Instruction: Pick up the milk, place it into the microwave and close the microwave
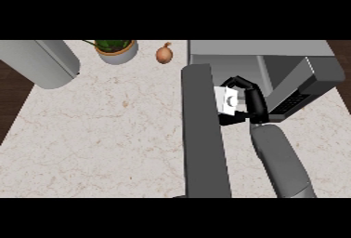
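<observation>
One milk carton (227,98) is clamped in my right hand's (254,100) curled fingers, centre-right of frame, between the open door (204,139) and the microwave (260,49). Upper left, a pot (118,57) holds a green plant (109,45).

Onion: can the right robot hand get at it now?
Probably not: the right robot hand is curled round the milk, and the open microwave door stands between it and the onion.
</observation>
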